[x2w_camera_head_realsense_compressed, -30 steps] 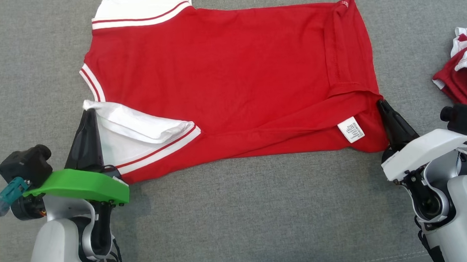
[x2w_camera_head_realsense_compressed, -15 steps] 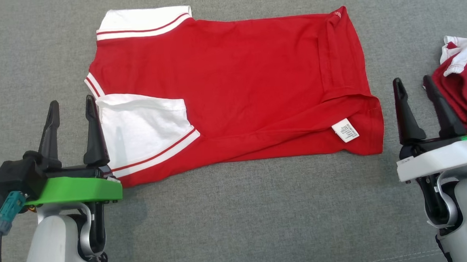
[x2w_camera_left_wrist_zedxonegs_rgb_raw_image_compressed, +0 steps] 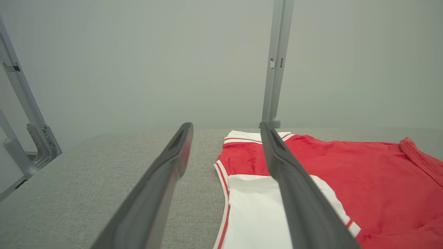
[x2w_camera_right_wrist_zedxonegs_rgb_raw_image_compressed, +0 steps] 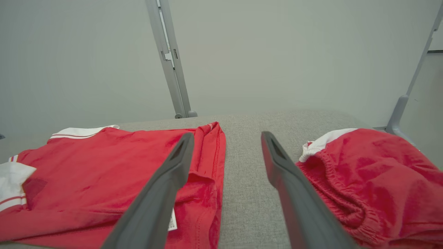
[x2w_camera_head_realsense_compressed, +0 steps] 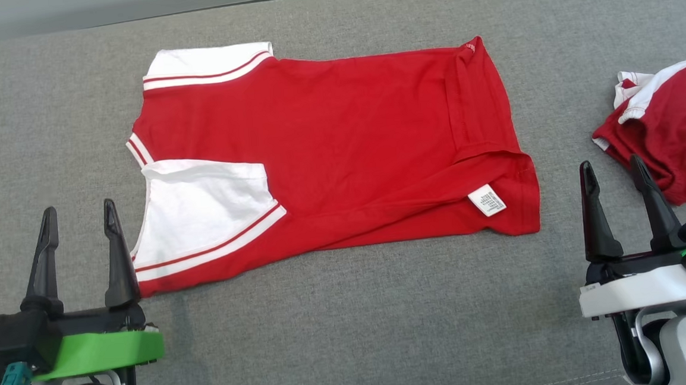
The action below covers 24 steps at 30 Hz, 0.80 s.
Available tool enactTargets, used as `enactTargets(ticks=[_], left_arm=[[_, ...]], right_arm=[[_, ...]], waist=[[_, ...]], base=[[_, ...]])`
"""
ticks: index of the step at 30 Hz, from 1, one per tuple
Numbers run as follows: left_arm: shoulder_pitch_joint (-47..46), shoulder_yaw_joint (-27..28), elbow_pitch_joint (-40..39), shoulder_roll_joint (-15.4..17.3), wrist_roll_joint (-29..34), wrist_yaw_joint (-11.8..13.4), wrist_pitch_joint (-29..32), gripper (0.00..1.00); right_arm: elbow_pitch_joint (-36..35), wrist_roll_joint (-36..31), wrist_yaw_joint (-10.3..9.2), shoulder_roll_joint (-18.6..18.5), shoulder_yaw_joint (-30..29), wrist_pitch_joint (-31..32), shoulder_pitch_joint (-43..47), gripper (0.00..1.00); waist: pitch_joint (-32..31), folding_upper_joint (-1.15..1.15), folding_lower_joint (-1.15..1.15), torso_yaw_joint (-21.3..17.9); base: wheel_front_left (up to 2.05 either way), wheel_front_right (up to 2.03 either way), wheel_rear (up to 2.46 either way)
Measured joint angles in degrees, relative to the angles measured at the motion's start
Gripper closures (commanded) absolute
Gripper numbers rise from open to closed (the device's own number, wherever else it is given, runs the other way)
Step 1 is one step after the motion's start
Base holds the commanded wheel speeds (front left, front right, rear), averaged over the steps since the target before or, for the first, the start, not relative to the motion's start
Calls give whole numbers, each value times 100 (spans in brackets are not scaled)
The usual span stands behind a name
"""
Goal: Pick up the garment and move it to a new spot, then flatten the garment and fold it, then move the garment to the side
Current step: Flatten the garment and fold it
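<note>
The garment [x2w_camera_head_realsense_compressed: 346, 150] is a red shirt with white, red-striped sleeves, lying flat and folded over on the grey cloth-covered surface [x2w_camera_head_realsense_compressed: 352, 335]. Its white care label [x2w_camera_head_realsense_compressed: 487, 200] shows at the near right corner. My left gripper [x2w_camera_head_realsense_compressed: 78, 207] stands open just left of the near white sleeve, touching nothing. In the left wrist view the garment [x2w_camera_left_wrist_zedxonegs_rgb_raw_image_compressed: 346, 166] lies to the right of the open left gripper [x2w_camera_left_wrist_zedxonegs_rgb_raw_image_compressed: 225, 125]. My right gripper [x2w_camera_head_realsense_compressed: 610, 163] is open, a little right of the garment's hem. In the right wrist view the right gripper [x2w_camera_right_wrist_zedxonegs_rgb_raw_image_compressed: 226, 135] points between the garment [x2w_camera_right_wrist_zedxonegs_rgb_raw_image_compressed: 104, 166] and another heap.
A second, crumpled red and white garment [x2w_camera_head_realsense_compressed: 673, 130] lies at the right edge, close to my right gripper, and shows as a second garment [x2w_camera_right_wrist_zedxonegs_rgb_raw_image_compressed: 373, 173] in the right wrist view. Grey metal posts [x2w_camera_left_wrist_zedxonegs_rgb_raw_image_compressed: 277, 62] stand behind the surface's far edge.
Both grippers let go of the garment's near corners, opened and drew back toward me. The garment's near edge dropped flat. The head camera has tilted, so the whole picture shifted down.
</note>
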Motion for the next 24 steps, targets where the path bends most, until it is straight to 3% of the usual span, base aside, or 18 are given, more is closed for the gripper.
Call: enactTargets(ticks=[10,24], left_arm=[[132,86,65,-130,153,-158,-1,0],[204,42,1804,-282,-576,-502,-8,0]], right_arm=[[9,33,0,66,48,0,59,0],[1239,490,0,147,543,-1,-104,0]], waist=[[-30,0,0,3],[286,0,0,1]], base=[[0,0,0],[0,0,0]])
